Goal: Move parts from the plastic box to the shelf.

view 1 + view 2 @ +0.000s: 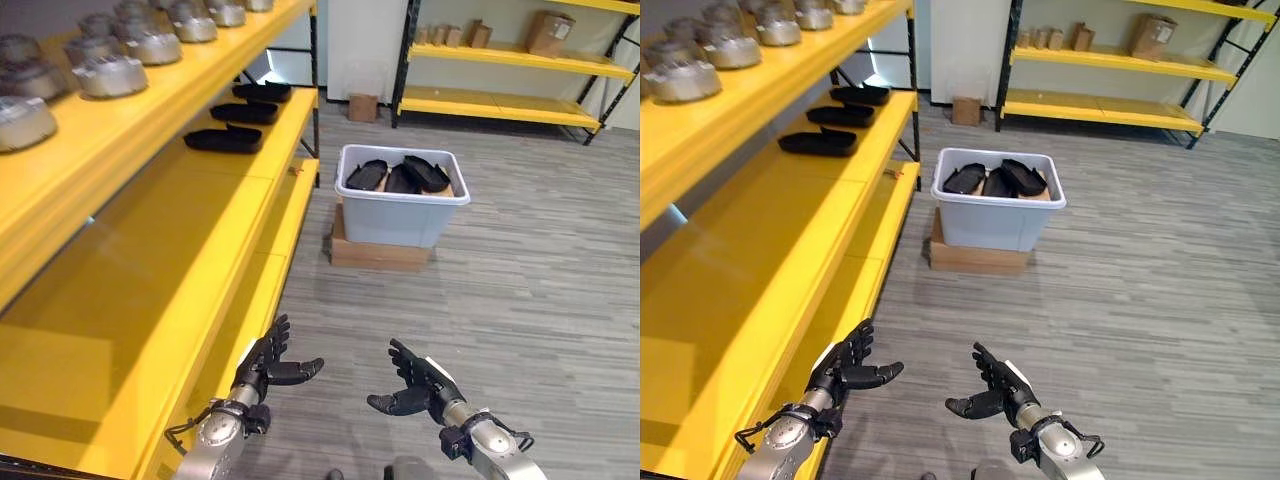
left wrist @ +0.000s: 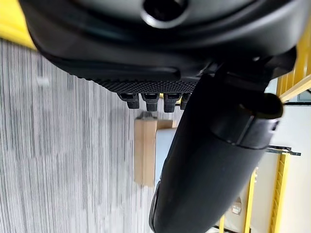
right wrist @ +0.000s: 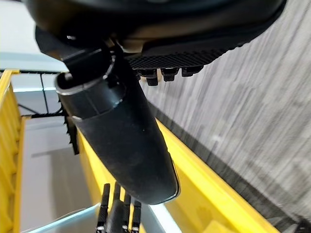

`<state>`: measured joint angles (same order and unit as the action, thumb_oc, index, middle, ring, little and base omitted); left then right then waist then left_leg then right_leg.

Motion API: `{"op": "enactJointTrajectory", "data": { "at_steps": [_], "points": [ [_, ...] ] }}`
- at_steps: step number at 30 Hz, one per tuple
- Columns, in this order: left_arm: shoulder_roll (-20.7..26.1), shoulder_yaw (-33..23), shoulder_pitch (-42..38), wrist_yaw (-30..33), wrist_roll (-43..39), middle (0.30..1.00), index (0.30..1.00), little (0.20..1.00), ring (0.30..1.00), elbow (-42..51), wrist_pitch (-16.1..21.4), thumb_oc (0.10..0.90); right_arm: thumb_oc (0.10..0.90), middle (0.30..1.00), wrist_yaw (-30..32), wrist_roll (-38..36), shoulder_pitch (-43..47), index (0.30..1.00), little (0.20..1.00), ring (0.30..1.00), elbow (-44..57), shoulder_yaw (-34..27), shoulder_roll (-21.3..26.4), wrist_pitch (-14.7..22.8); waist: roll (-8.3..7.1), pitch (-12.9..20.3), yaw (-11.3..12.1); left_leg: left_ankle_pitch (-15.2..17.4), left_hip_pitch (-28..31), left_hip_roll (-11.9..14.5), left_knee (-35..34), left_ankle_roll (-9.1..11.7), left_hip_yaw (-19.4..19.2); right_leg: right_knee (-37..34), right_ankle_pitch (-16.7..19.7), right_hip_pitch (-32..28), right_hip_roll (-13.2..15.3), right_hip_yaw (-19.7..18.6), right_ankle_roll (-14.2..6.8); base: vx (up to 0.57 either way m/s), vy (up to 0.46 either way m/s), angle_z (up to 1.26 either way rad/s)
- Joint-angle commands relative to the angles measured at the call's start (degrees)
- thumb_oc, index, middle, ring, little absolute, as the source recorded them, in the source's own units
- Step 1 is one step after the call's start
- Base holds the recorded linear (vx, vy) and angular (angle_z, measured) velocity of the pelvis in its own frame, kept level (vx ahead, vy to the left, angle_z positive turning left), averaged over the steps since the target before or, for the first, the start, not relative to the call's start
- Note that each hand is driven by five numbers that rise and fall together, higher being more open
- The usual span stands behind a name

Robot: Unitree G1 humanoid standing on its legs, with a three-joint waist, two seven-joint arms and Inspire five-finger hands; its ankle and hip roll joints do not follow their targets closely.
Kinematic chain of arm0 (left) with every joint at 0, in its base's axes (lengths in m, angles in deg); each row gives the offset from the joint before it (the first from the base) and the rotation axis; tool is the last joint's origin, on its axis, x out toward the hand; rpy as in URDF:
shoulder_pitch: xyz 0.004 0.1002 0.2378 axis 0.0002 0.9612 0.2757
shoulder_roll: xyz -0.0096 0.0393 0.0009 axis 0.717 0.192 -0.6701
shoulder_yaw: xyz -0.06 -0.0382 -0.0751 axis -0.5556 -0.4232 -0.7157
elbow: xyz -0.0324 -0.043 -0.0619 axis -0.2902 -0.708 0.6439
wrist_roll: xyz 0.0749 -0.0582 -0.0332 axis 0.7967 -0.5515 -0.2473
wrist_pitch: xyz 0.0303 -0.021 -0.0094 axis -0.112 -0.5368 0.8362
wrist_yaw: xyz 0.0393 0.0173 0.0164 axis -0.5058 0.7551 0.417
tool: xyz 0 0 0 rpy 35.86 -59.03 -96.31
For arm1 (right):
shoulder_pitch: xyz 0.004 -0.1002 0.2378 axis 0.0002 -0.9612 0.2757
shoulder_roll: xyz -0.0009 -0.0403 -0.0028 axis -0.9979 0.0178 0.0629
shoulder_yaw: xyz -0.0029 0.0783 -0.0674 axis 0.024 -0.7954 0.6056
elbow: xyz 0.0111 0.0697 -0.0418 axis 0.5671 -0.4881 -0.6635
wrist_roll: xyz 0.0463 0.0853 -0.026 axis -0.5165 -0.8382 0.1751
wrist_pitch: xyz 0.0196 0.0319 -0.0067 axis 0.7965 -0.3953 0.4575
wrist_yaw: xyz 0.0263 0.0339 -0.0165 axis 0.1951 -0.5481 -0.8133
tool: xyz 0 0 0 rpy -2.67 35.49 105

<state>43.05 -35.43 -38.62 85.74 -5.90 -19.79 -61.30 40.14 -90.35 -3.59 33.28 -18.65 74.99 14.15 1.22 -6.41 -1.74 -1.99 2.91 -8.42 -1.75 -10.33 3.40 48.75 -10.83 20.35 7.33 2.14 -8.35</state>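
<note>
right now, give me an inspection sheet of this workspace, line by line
surface: grey plank floor; yellow shelf on the robot's left
job's things: plastic box holding black parts, on a flat cardboard base; three black parts on the shelf
clutter: small cardboard box on the floor beyond
hands: left hand and right hand both open, empty
cables: nothing seen
surroundings: silver parts on the upper shelf; far yellow rack with cartons

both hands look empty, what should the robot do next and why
Probably step toward the plastic box and bring the hands down to it. The left hand and right hand are open, holding nothing, well short of the box. Black parts lie inside it, and three parts already sit on the yellow shelf.
</note>
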Motion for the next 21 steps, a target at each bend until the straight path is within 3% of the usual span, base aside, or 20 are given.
{"op": "enactJointTrajectory", "data": {
  "at_steps": [1, 3, 5, 7, 8, 12, 14, 15, 18, 21],
  "points": [
    [0.65, -2.45, -4.80, -0.77, 1.08, 1.000, 1.000, 1.000, 1.000, 4.64, 4.57, 0.900, 0.900, 1.000, 0.14, -1.93, 2.55, 1.000, 1.000, 1.000, 4.99, -3.05, 0.05, 5.01, 0.77, -1.18, -1.18, 6.09, 1.82, 5.18, 2.78, 7.37, -1.40, -16.14, 7.85, -8.39, -2.70, 5.25, 2.56, 0.23, -0.052, 0.50],
    [0.45, -2.34, -4.83, -0.86, 0.74, 1.000, 1.000, 1.000, 1.000, 4.54, 4.51, 0.900, 0.900, 1.000, 0.55, -2.64, 2.48, 1.000, 1.000, 1.000, 4.84, -3.27, 0.10, 5.23, 0.75, -1.18, -1.32, 8.15, 3.06, 5.58, 3.57, 8.08, -1.59, -24.67, 7.66, -7.73, -0.19, 7.11, 2.96, 0.24, -0.097, 0.43],
    [0.13, -2.17, -4.62, -0.85, 0.44, 1.000, 1.000, 1.000, 1.000, 4.12, 4.68, 0.900, 0.900, 1.000, 0.70, -2.73, 2.59, 1.000, 1.000, 1.000, 4.62, -3.34, 0.48, 5.13, 0.46, -1.06, -1.63, 9.44, 4.28, 5.76, 3.95, 8.92, -1.81, -32.19, 10.19, -6.52, 1.97, 6.98, 2.02, 0.25, -0.142, 0.09],
    [-0.15, -2.56, -4.63, -0.82, 0.29, 1.000, 1.000, 1.000, 1.000, 3.95, 4.87, 0.900, 0.900, 1.000, 0.64, -2.31, 2.52, 1.000, 1.000, 1.000, 4.71, -3.58, 0.67, 5.06, 0.25, -1.21, -2.06, 11.49, 6.65, 6.24, 4.09, 10.25, -1.53, -41.62, 14.57, -5.65, 5.43, 6.44, 0.20, 0.40, -0.272, -0.05],
    [-0.37, -2.76, -4.76, -0.90, 0.48, 1.000, 1.000, 1.000, 1.000, 3.26, 5.11, 0.900, 0.900, 1.000, 0.91, -1.12, 2.89, 1.000, 1.000, 1.000, 4.37, -3.75, 0.89, 4.87, -0.09, -1.22, -1.88, 14.28, 9.66, 7.31, 4.66, 11.39, -1.46, -48.78, 19.34, -6.08, 9.36, 7.41, -1.94, 0.39, -0.288, 0.01],
    [-0.58, -2.87, -4.74, -0.95, 0.95, 1.000, 1.000, 1.000, 1.000, 2.72, 5.23, 0.900, 0.900, 1.000, 0.97, -0.50, 2.98, 1.000, 1.000, 1.000, 4.19, -3.84, 1.00, 4.63, -0.57, -0.45, -2.23, 16.55, 13.83, 8.53, 4.68, 12.29, -1.32, -50.03, 22.53, -6.15, 10.69, 7.20, -3.41, 0.34, -0.239, 0.17],
    [-0.74, -2.97, -4.45, -1.07, 0.91, 1.000, 1.000, 1.000, 1.000, 2.45, 5.14, 0.900, 0.900, 1.000, 0.73, -0.61, 2.61, 1.000, 1.000, 1.000, 4.37, -3.93, 1.12, 4.54, -0.74, 0.44, -2.39, 16.43, 14.72, 9.09, 4.88, 12.85, -1.12, -50.02, 22.31, -7.08, 10.27, 7.59, -3.40, 0.32, -0.265, 0.19],
    [-1.26, -2.83, -4.74, -0.94, 0.79, 1.000, 1.000, 1.000, 1.000, 2.03, 5.18, 0.900, 0.900, 1.000, 0.67, -0.80, 3.00, 1.000, 1.000, 1.000, 3.84, -3.55, 1.37, 4.44, -0.76, 1.65, -2.73, 15.70, 15.38, 10.81, 6.56, 14.01, -1.00, -49.52, 23.11, -7.66, 9.16, 7.26, -2.99, 0.33, -0.342, 0.60],
    [-1.87, -2.54, -4.92, -0.58, -0.54, 1.000, 1.000, 1.000, 1.000, 2.70, 5.62, 0.900, 0.900, 1.000, 0.65, -1.94, 4.21, 1.000, 1.000, 1.000, 4.23, -2.71, 2.81, 4.68, 0.41, 2.31, -3.43, 10.05, 14.18, 13.89, 10.30, 15.82, 0.21, -45.67, 20.01, -7.35, 4.23, 6.63, -0.50, 0.31, -0.395, 0.27],
    [-2.33, -2.50, -5.15, -0.16, -1.69, 1.000, 1.000, 1.000, 1.000, 3.06, 5.55, 0.900, 0.900, 1.000, 0.34, -2.40, 5.28, 1.000, 1.000, 1.000, 4.23, -1.81, 3.78, 4.94, 1.27, 2.49, -3.15, -0.54, 11.45, 16.23, 16.03, 17.98, 0.81, -43.68, 16.27, -8.73, 1.17, 7.37, 2.07, 0.22, -0.341, -0.01]
  ]
}}
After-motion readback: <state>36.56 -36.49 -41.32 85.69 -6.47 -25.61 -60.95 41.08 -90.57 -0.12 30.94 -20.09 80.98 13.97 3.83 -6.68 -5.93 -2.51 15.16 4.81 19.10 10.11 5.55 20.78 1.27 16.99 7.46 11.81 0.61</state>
